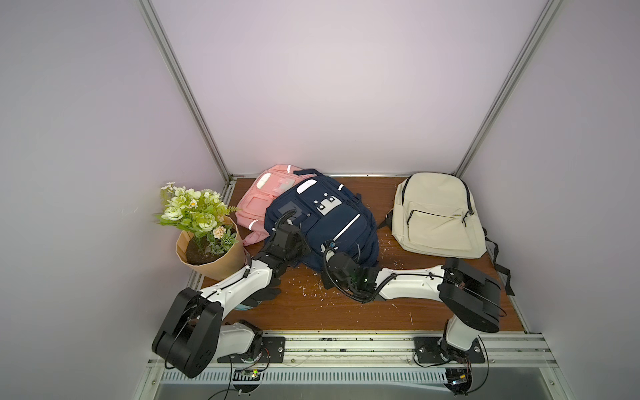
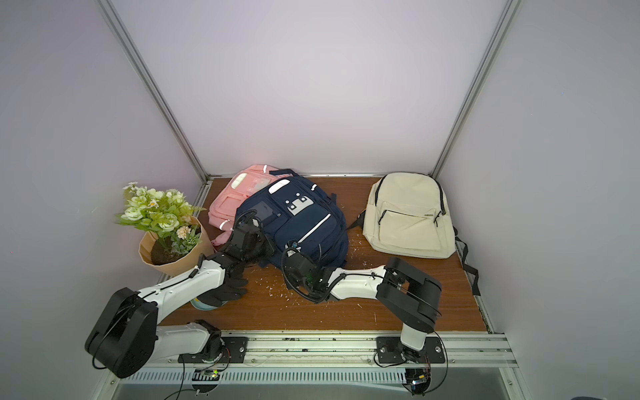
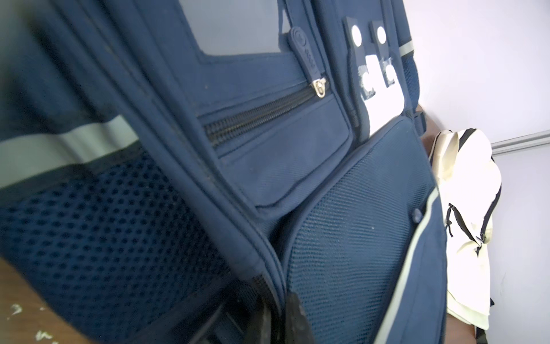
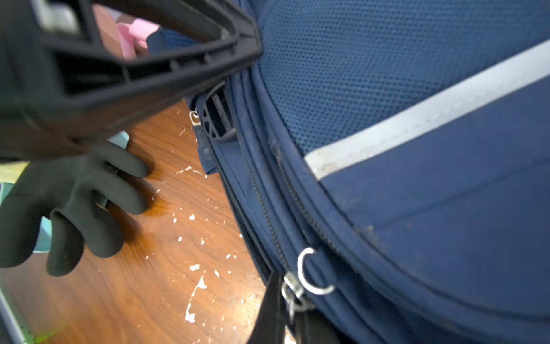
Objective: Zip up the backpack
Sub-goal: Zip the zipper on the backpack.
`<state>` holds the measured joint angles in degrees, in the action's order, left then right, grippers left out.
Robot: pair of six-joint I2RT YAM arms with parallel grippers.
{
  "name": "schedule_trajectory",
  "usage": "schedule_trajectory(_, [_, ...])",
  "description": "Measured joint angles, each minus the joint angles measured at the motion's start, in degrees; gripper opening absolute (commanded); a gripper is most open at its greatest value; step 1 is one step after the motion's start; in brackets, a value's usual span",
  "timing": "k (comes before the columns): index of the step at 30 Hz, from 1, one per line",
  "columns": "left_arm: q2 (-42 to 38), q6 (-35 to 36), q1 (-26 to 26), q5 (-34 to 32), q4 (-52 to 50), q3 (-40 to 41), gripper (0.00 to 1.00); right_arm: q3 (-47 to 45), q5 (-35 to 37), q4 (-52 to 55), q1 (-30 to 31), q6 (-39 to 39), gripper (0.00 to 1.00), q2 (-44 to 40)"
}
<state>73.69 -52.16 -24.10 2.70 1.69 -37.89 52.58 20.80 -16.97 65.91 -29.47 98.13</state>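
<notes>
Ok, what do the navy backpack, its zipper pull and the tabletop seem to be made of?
Navy backpack: woven synthetic fabric, probably polyester or nylon, matte, with a visible mesh weave and a grey, likely reflective, stripe. Zipper pull: shiny silver metal by its glint. Tabletop: wood-grain surface, possibly laminate rather than solid wood, semi-gloss, with white flecks scattered on it.

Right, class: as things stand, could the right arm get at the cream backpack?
Probably yes: only part of the navy backpack and a strip of table with a black strap lie between the right gripper and the cream backpack. It would first have to release the navy backpack's zipper pull.
</notes>
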Motion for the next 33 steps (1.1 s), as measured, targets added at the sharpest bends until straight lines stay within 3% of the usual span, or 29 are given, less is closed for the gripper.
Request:
schedule_trajectory(8, [0.22, 4.59, 3.61, 3.10, -6.73, -9.22, 0.00, -4.79, 4.24, -1.07, -0.42, 0.07, 0.00, -8.76])
schedule_trajectory(13, [0.85, 5.46, 5.07, 3.30, -6.64, -9.90, 0.04, -6.45, 4.35, -1.46, -0.83, -0.35, 0.00, -9.84])
schedule_trajectory(15, [0.94, 5.38, 5.27, 3.43, -6.34, -9.05, 0.14, -6.40, 3.89, -1.62, -0.83, -0.37, 0.00, -9.62])
schedule_trajectory(20, [-0.11, 5.40, 5.68, -0.13, -2.91, -4.66, 0.52, -4.79, 1.81, -0.63, -0.50, -0.28, 0.00, -7.13])
schedule_trajectory(22, [-2.89, 4.66, 5.22, -2.89, -2.14, -1.90, 0.60, -3.28, 1.18, 0.37, -0.26, -0.11, 0.00, -5.07])
schedule_trajectory(28, [-14.60, 1.66, 1.90, -3.50, 0.52, 7.76, 0.59, 0.87, -1.22, 1.05, 0.55, 0.61, 0.00, -0.98])
schedule_trajectory(33, [-15.69, -1.11, 1.55, -0.31, 3.82, 13.92, 0.51, 3.28, -2.80, 1.07, 1.55, 1.38, 0.00, 0.94])
